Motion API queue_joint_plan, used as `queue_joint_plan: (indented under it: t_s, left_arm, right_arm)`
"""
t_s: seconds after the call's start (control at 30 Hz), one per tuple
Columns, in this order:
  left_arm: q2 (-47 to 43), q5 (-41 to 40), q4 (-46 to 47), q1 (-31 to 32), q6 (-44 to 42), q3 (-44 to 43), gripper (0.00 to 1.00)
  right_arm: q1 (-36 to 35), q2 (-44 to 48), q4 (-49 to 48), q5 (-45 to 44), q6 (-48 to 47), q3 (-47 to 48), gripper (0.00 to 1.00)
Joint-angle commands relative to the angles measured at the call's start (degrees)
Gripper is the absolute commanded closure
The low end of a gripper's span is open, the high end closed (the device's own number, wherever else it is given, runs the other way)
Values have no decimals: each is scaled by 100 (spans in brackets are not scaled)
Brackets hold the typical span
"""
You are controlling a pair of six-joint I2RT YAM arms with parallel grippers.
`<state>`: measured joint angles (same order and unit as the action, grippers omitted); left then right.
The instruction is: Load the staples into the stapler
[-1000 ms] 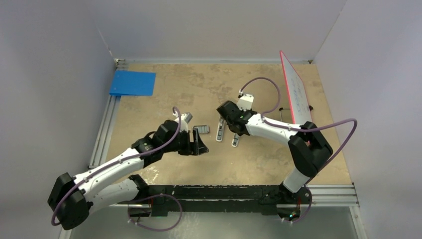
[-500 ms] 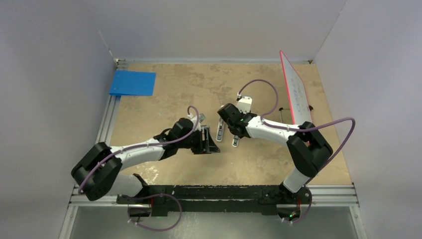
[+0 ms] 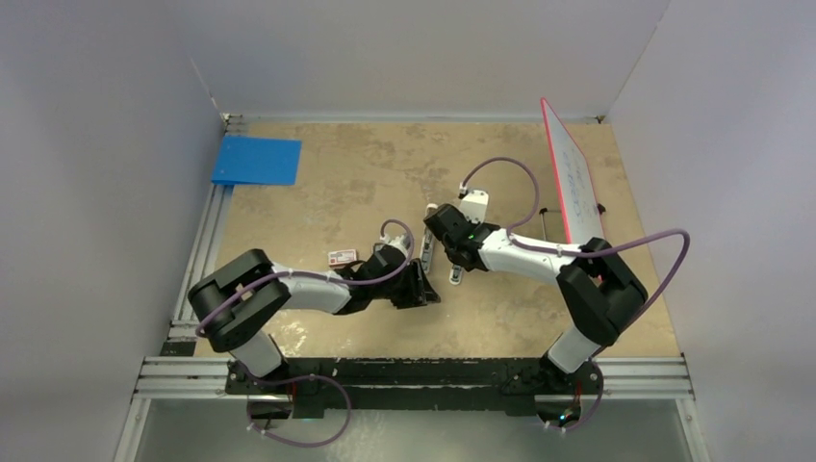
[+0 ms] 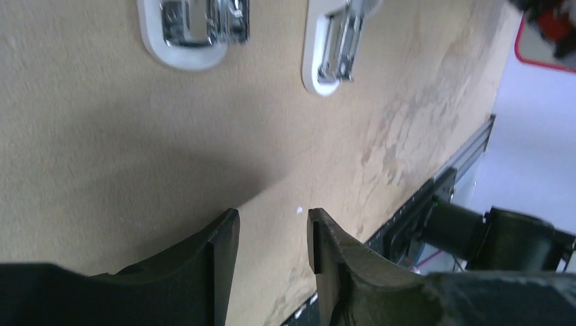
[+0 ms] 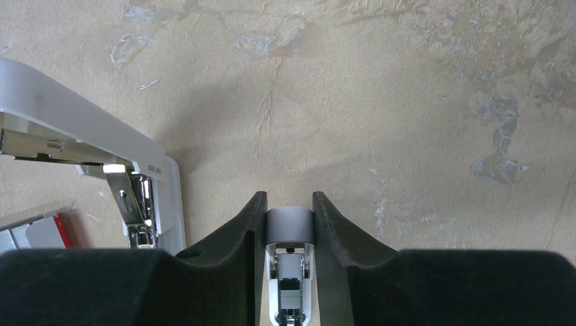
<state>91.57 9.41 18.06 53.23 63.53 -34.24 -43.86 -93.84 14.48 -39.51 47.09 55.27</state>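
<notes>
The stapler point(image 3: 424, 254), a slim white bar, lies mid-table. In the right wrist view point(image 5: 139, 180) its metal insides are exposed. A shorter white piece point(image 3: 455, 277) lies to its right. My right gripper point(image 3: 451, 252) is shut on that piece's grey-capped end point(image 5: 289, 227). My left gripper point(image 3: 424, 290) is open and empty over bare table point(image 4: 272, 217), just near of the stapler. Two white ends point(image 4: 197, 37) point(image 4: 333, 51) show ahead of it; I cannot tell which is which. The staples are hidden. Their red-and-white box point(image 3: 343, 256) lies left of the left wrist.
A blue flat sheet point(image 3: 257, 160) lies at the far left. A red-framed white board point(image 3: 571, 178) leans against the right wall. A metal rail point(image 3: 197, 260) runs along the table's left edge. The left forearm lies low across the near middle.
The left arm has stretched right and its gripper now sits by the stapler's near end. The grey staples seen earlier are covered, and the small box is uncovered. The right gripper has barely moved.
</notes>
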Motion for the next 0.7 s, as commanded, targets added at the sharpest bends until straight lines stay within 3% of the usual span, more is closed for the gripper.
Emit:
queue_joint_plan:
  t_s: [0.0,0.1,0.3,0.67]
  left_arm:
    - [253,-784,614,49,466,-329,59]
    - [430,-927,715,75,658,-425,61]
    - [929,-983,772,73,781,-801,79]
    - [1338,-967,1155,82,762,-777,79]
  right_arm:
    - [16,327,-136,-207,-139,-149,73]
    - [16,451,-248,-175,-223,-195,74]
    - [13,581,-392,-32,-265,-245,76]
    - [-57,680,-542,387,-252,-493,77]
